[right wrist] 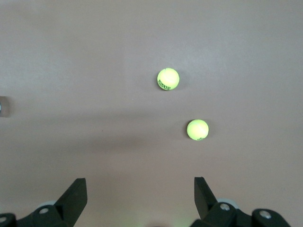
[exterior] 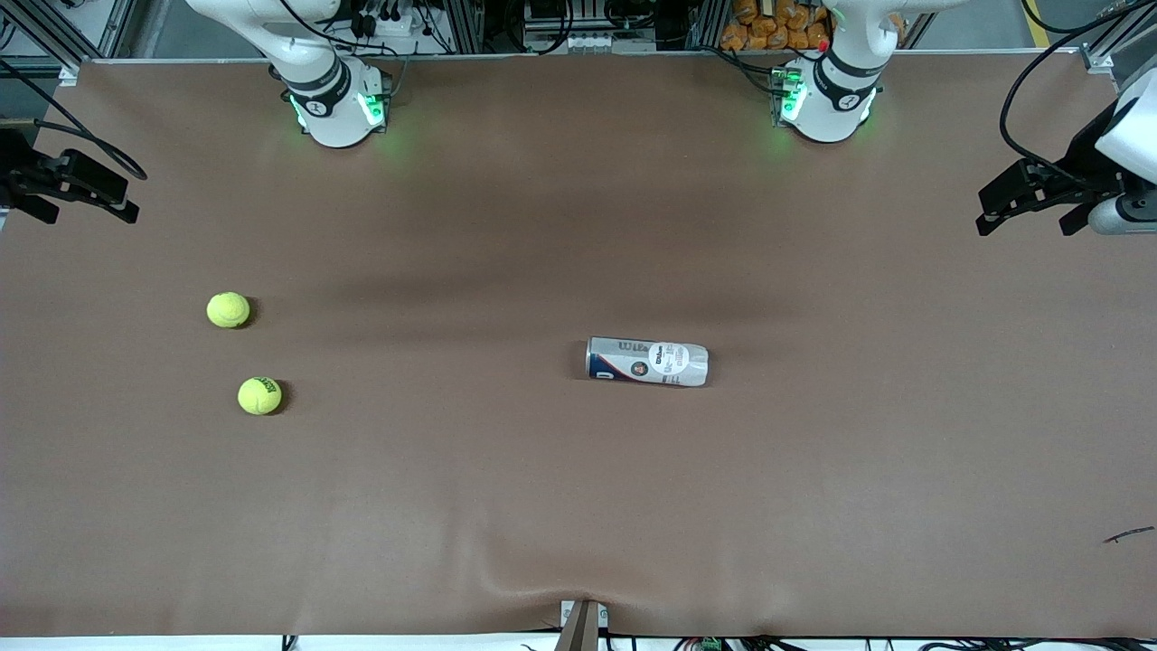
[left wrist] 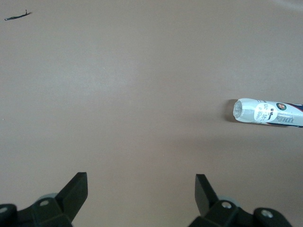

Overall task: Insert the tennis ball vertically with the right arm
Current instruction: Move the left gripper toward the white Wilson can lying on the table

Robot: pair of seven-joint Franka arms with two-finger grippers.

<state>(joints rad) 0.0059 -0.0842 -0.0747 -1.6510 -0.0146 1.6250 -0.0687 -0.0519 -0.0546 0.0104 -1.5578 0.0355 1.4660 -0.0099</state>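
Observation:
Two yellow tennis balls lie on the brown table toward the right arm's end. One ball (exterior: 228,309) (right wrist: 197,129) is farther from the front camera than the other ball (exterior: 259,395) (right wrist: 168,78). A white and blue ball can (exterior: 647,361) (left wrist: 267,112) lies on its side near the table's middle; only its end (right wrist: 2,106) shows in the right wrist view. My right gripper (exterior: 90,210) (right wrist: 140,185) hangs open and empty over its end of the table, apart from the balls. My left gripper (exterior: 1024,224) (left wrist: 141,182) waits open and empty over the other end.
A small dark scrap (exterior: 1128,535) (left wrist: 16,15) lies near the front edge at the left arm's end. A metal bracket (exterior: 583,624) sticks up at the middle of the front edge. Both robot bases (exterior: 339,108) (exterior: 827,104) stand along the back edge.

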